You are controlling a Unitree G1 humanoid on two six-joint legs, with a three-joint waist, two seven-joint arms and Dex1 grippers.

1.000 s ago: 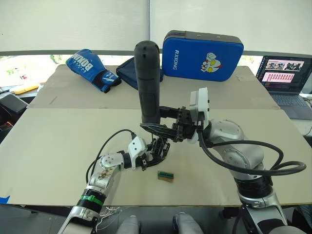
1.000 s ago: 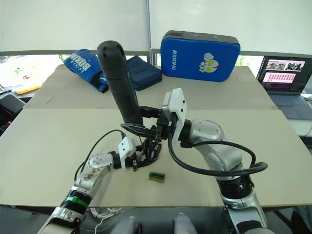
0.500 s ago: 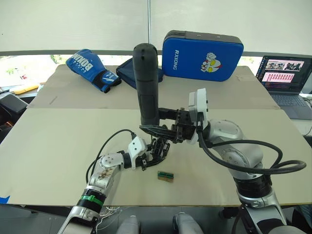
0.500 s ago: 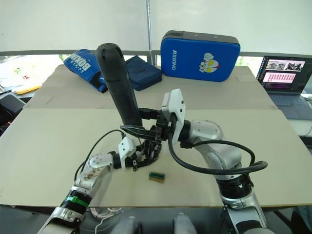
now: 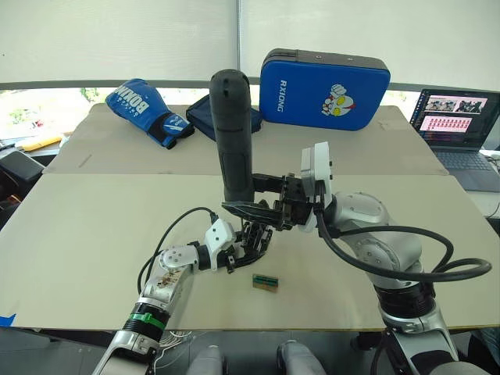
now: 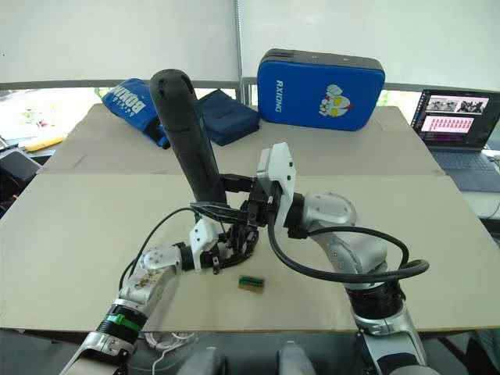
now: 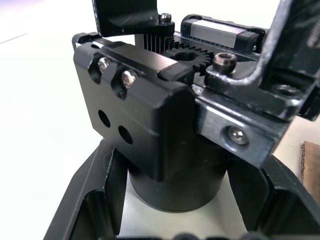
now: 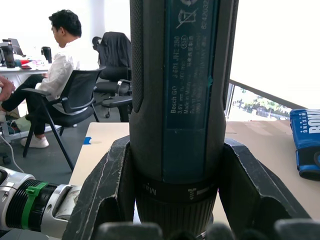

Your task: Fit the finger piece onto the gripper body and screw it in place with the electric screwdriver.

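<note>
At mid-surface, left gripper fingers clamp the gripper body, right gripper fingers grip the electric screwdriver upright above it; best keep bit plumb over screw

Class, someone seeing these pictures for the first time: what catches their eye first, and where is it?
The thick black cylindrical electric screwdriver stands upright mid-table, clamped in the right end effector. Under it the left end effector holds the chunky black gripper body. A bright blue padded case stands at the table's far edge.
</note>
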